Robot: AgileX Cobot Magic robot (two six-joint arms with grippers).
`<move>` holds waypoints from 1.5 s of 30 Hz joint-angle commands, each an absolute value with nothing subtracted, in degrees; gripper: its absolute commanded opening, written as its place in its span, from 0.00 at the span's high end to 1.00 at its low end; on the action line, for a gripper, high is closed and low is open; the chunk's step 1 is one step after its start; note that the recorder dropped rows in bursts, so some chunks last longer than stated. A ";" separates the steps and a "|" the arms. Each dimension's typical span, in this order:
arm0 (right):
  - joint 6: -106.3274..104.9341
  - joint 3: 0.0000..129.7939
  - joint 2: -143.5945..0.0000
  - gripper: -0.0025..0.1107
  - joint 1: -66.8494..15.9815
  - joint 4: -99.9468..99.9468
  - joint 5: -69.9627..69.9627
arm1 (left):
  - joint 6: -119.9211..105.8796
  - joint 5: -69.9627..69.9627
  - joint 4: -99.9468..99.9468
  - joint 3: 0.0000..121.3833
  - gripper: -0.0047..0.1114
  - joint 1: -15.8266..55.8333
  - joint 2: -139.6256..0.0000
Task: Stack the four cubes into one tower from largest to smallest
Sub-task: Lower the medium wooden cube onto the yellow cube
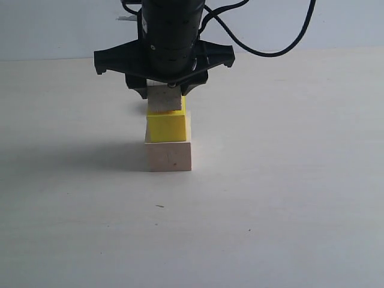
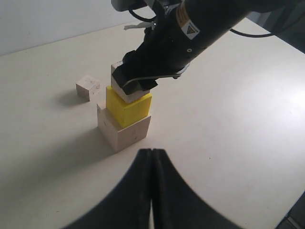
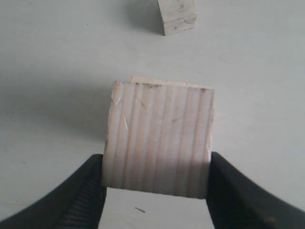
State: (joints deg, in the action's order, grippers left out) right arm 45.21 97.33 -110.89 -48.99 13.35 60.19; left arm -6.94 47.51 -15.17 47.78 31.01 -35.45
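The largest pale wood cube point(image 1: 168, 156) rests on the table with the bright yellow cube point(image 1: 166, 127) on top of it. My right gripper point(image 1: 165, 90) comes down from above, shut on the smaller pale wood cube point(image 1: 165, 100), which is slightly skewed and at or just above the yellow cube's top. In the right wrist view, black fingers point(image 3: 90, 186) press both sides of this cube point(image 3: 159, 138), hiding the yellow one. The tiny wood cube point(image 2: 87, 87) lies alone on the table beside the tower point(image 2: 125, 114). My left gripper point(image 2: 152, 152) is shut and empty, high above the table and well back from the tower.
The pale tabletop point(image 1: 288, 198) spreads all around the stack. A black cable point(image 1: 264, 51) loops behind the right arm. The tiny cube point(image 3: 177, 16) also shows in the right wrist view, past the held cube.
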 commanded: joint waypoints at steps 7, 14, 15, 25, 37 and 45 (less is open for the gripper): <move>44.57 98.11 -110.72 0.98 -48.68 14.35 58.56 | -6.88 46.55 -15.36 47.52 0.96 31.44 -35.23; 44.57 98.11 -111.40 0.98 -48.68 14.09 58.66 | -6.88 46.55 -15.36 47.52 0.96 31.44 -35.23; 44.57 98.11 -111.69 0.98 -48.68 14.09 58.79 | -6.88 46.55 -15.36 47.52 0.96 31.44 -35.23; 44.57 98.11 -111.96 0.98 -48.68 14.14 58.79 | -6.88 46.55 -15.15 47.52 0.96 31.44 -35.23; 43.49 98.11 -111.45 0.98 -48.68 13.92 58.79 | -6.88 46.55 -14.31 47.52 0.96 31.44 -35.23; 43.34 98.11 -109.16 0.98 -48.68 14.79 58.67 | -6.88 46.55 -14.31 47.52 0.96 31.44 -35.23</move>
